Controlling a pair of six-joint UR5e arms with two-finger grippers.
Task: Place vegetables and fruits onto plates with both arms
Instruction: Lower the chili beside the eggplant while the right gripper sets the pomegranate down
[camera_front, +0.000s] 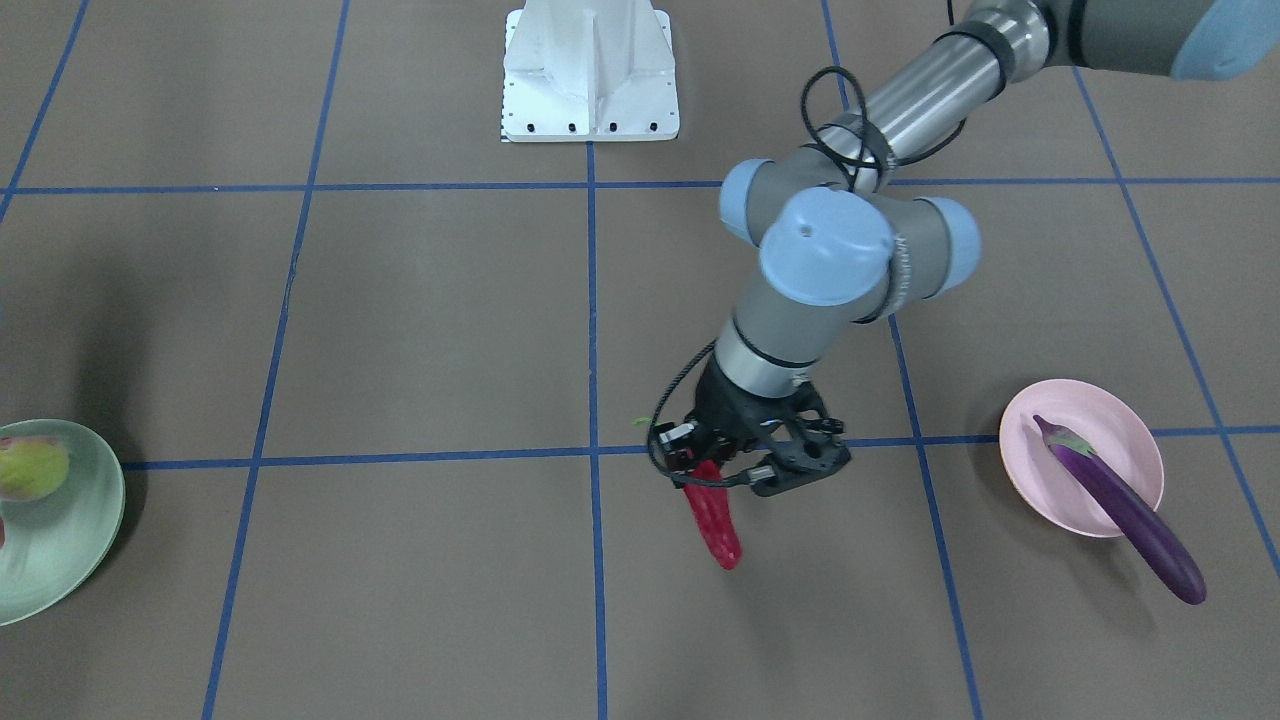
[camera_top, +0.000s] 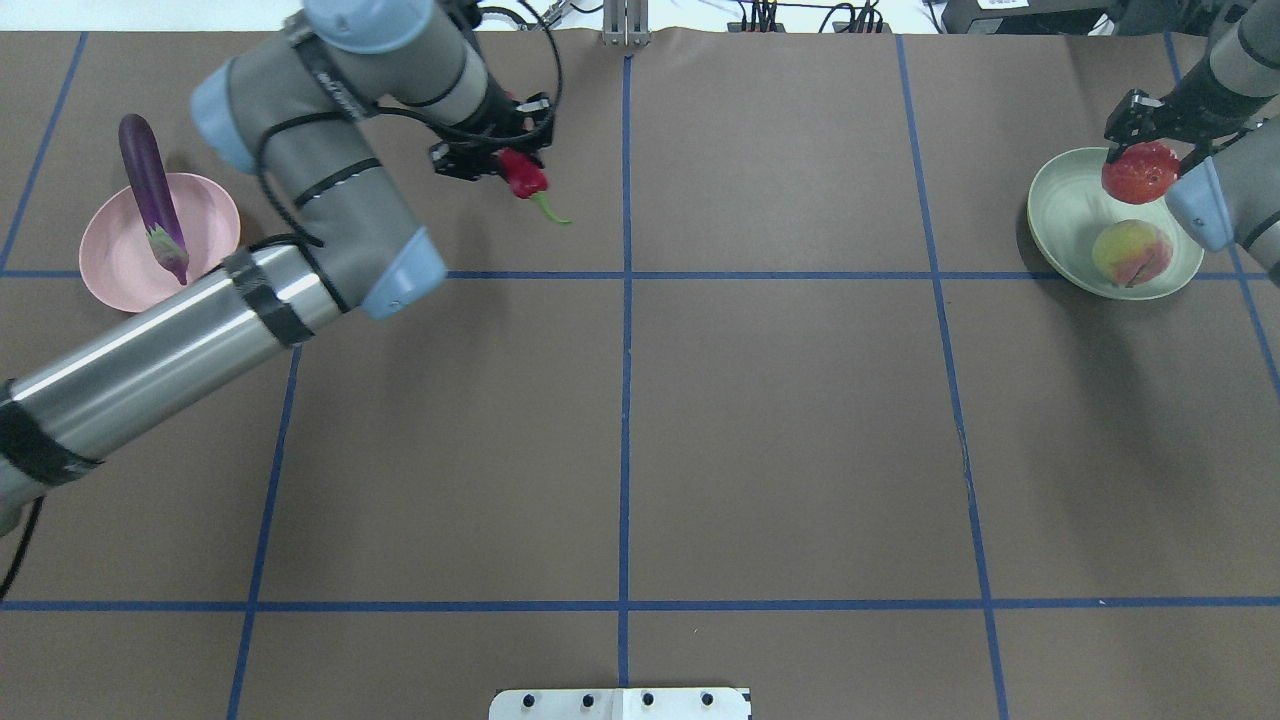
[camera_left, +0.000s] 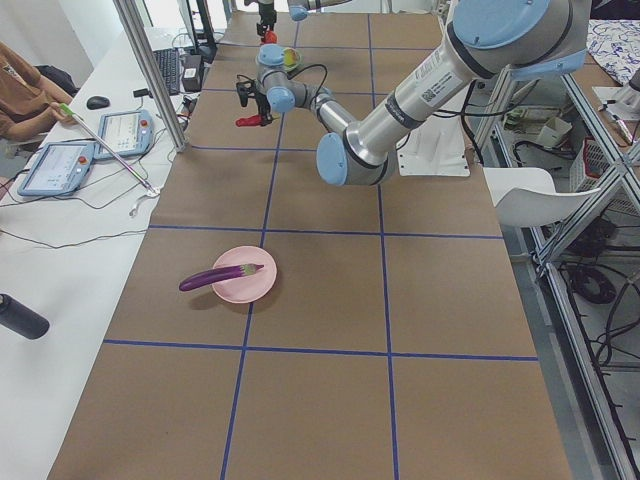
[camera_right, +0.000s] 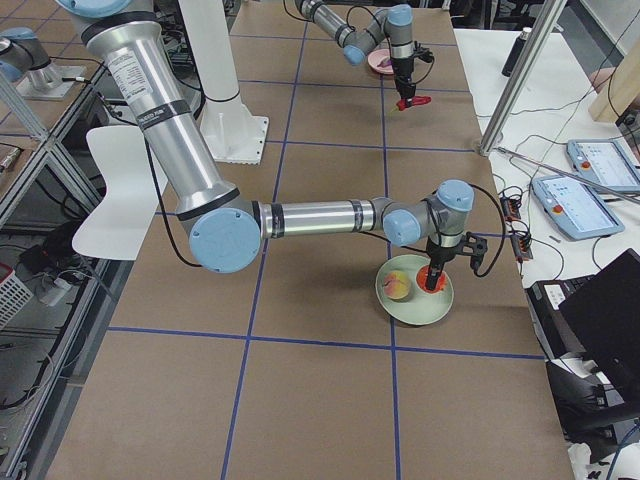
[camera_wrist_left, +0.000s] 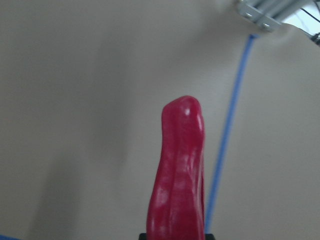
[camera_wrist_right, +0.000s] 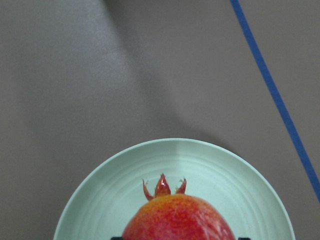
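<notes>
My left gripper (camera_top: 500, 165) is shut on the red chili pepper (camera_top: 525, 178) near the table's far side, right of the pink plate (camera_top: 210, 215). The chili also shows in the front view (camera_front: 715, 525) and the left wrist view (camera_wrist_left: 180, 175). The purple eggplant (camera_top: 150, 195) lies across the pink plate, its tip over the rim. My right gripper (camera_top: 1150, 150) is shut on the pomegranate (camera_top: 1140, 172) just over the mint green plate (camera_top: 1060, 215). The peach (camera_top: 1130, 253) lies in that plate. The right wrist view shows the pomegranate (camera_wrist_right: 177, 217) above the plate (camera_wrist_right: 100, 200).
The white base block (camera_front: 590, 70) stands at the robot's side of the table. Blue tape lines cross the brown table top. Tablets (camera_left: 60, 165) and cables lie on a side bench beyond the far edge, behind an aluminium post (camera_left: 150, 70).
</notes>
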